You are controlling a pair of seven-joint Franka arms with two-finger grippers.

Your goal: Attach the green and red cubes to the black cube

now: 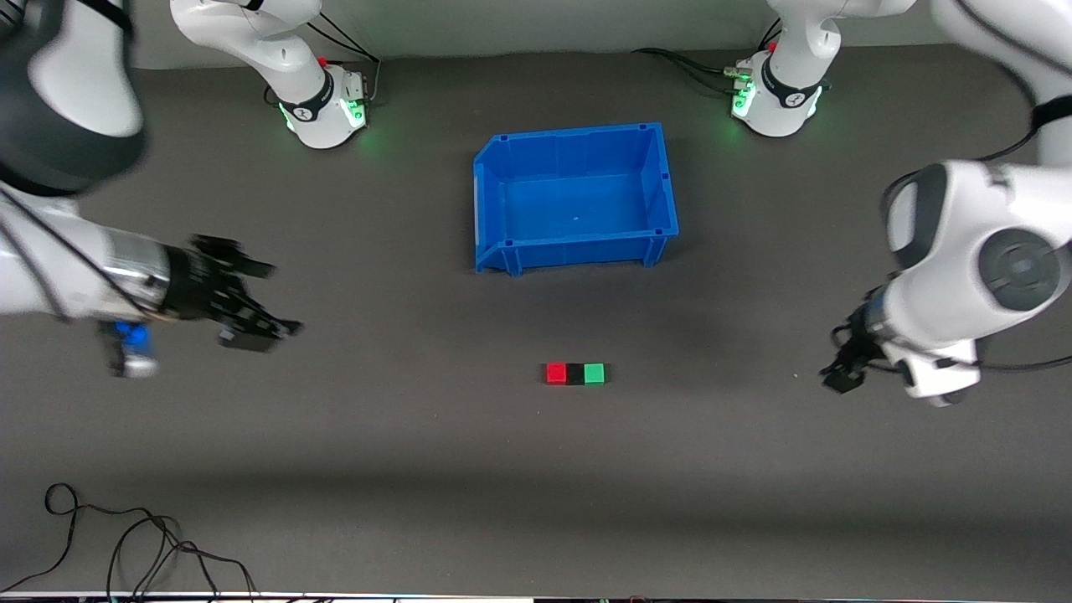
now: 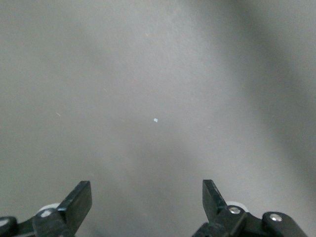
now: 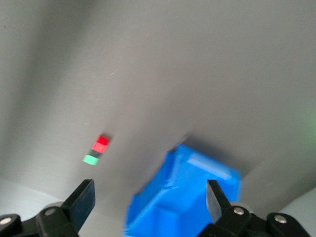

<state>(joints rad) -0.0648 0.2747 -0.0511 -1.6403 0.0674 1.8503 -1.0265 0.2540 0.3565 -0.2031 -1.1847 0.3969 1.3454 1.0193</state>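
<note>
- From the front view we see the red cube (image 1: 556, 373), the black cube (image 1: 575, 373) and the green cube (image 1: 594, 373) in one row on the dark desk (image 1: 419, 469), touching side to side, the black one in the middle. The red one sits at the right arm's end of the row, the green one at the left arm's end.
- The row lies nearer to the front camera than the blue bin (image 1: 574, 251), apart from it.
- We find the right claw (image 1: 260, 322) in the air over bare desk toward the right arm's end, well apart from the cubes. The left claw (image 1: 842, 373) hangs over bare desk toward the left arm's end, also well apart from them.
- A loose black cable (image 1: 126, 544) lies on the desk at the edge nearest the front camera.
- In the left wrist view we see the left claw (image 2: 147, 200) with its fingers spread wide and nothing between them, only bare desk (image 2: 158, 98) below.
- In the right wrist view the right claw (image 3: 150, 197) is likewise spread wide and holds nothing. Farther off we make out the red cube (image 3: 101, 143), a dark sliver of the black cube (image 3: 96, 152) and the green cube (image 3: 91, 159) in a line, with the blue bin (image 3: 182, 197) beside them.
</note>
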